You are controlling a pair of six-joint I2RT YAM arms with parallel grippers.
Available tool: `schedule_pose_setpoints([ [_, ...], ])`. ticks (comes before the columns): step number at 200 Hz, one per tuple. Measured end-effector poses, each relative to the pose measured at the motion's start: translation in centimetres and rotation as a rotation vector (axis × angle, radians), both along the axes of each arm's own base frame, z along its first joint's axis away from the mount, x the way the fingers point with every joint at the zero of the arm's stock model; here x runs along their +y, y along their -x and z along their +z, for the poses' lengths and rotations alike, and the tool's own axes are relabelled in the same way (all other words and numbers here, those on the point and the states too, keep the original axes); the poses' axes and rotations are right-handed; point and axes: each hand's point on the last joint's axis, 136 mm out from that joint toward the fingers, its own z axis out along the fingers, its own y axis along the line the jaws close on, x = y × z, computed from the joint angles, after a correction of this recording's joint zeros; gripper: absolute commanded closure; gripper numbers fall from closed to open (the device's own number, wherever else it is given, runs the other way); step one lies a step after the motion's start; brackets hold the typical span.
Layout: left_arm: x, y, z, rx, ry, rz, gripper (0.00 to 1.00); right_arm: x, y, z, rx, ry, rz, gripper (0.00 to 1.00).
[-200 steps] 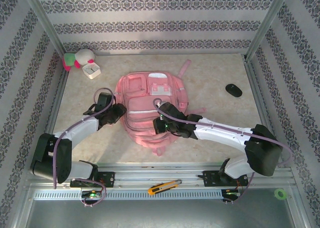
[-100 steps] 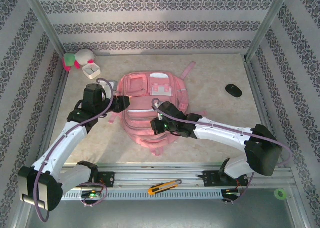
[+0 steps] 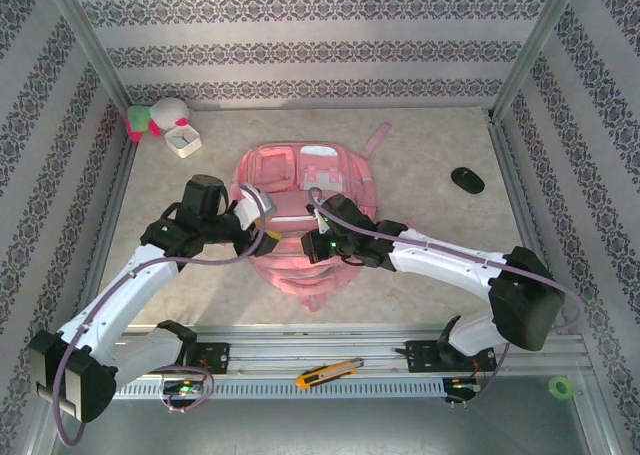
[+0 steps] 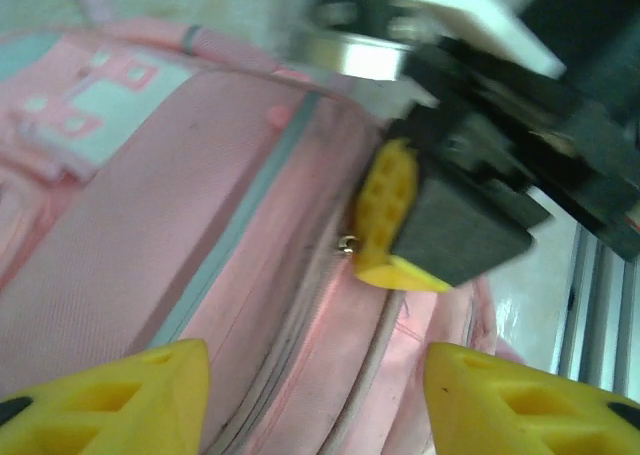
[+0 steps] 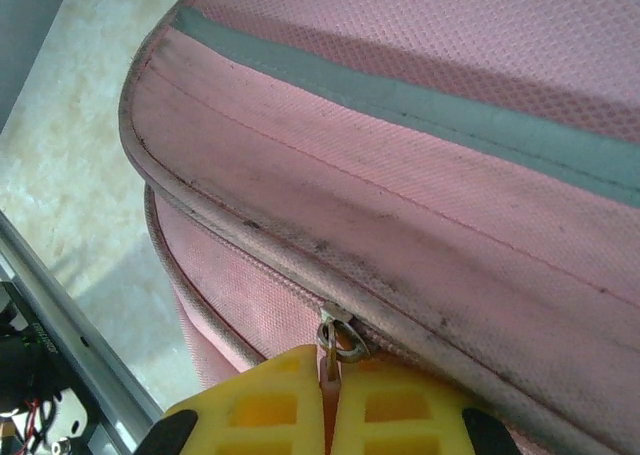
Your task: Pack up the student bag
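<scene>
The student bag (image 3: 300, 180), a big pink backpack, lies flat in the middle of the table. My right gripper (image 3: 314, 245) is at its near end, shut on the pink zipper pull (image 5: 328, 367) of the main zip; the metal ring of the slider shows just above the yellow fingertips (image 5: 290, 400). My left gripper (image 3: 262, 220) hovers over the bag's left near part, jaws open, pink fabric and the zip line (image 4: 300, 305) between its fingers (image 4: 120, 395) without being pinched. The right gripper's yellow finger (image 4: 385, 210) shows ahead in the left wrist view.
A pink-and-white plush toy (image 3: 155, 120) and a small white box (image 3: 183, 138) sit in the far left corner. A black mouse (image 3: 467, 180) lies at the right. A yellow utility knife (image 3: 328, 373) rests on the front rail (image 3: 300, 350); a green tape roll (image 3: 561, 386) is at bottom right.
My left arm has swung from the bag's left side onto the bag, and its jaws have opened wider. The bag's near end lies about as it did before, and the right gripper stays shut.
</scene>
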Motion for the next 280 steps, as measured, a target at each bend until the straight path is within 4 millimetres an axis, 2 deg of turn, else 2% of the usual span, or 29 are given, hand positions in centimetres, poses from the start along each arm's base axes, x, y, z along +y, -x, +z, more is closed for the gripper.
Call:
schedule_pose_setpoints([
  [24,0.0,0.8,-0.8,-0.132,-0.101,-0.146,0.36,0.1,0.0,-0.2,0.007,0.000,0.005,1.00],
  [49,0.0,0.8,-2.5,-0.226,-0.181,-0.253,0.34,0.1,0.0,-0.1,0.007,-0.003,0.006,1.00],
  [116,-1.2,-1.7,-5.6,-0.324,-0.252,-0.375,0.35,0.4,-0.2,0.2,0.002,-0.026,0.007,1.00],
  [156,-2.1,-3.6,-5.9,-0.398,-0.280,-0.368,0.58,0.7,-0.2,0.5,-0.001,-0.043,0.015,1.00],
  [181,-2.1,-3.8,-6.8,-0.376,-0.305,-0.360,0.85,0.4,-0.5,0.4,0.002,-0.049,0.003,1.00],
  [200,-2.2,-3.7,-7.0,-0.374,-0.312,-0.364,0.98,-0.1,-0.8,0.4,0.015,-0.061,-0.014,1.00],
  [280,-2.2,-3.7,-6.9,-0.376,-0.312,-0.362,1.00,-4.4,-1.0,0.5,0.042,-0.010,-0.082,1.00],
])
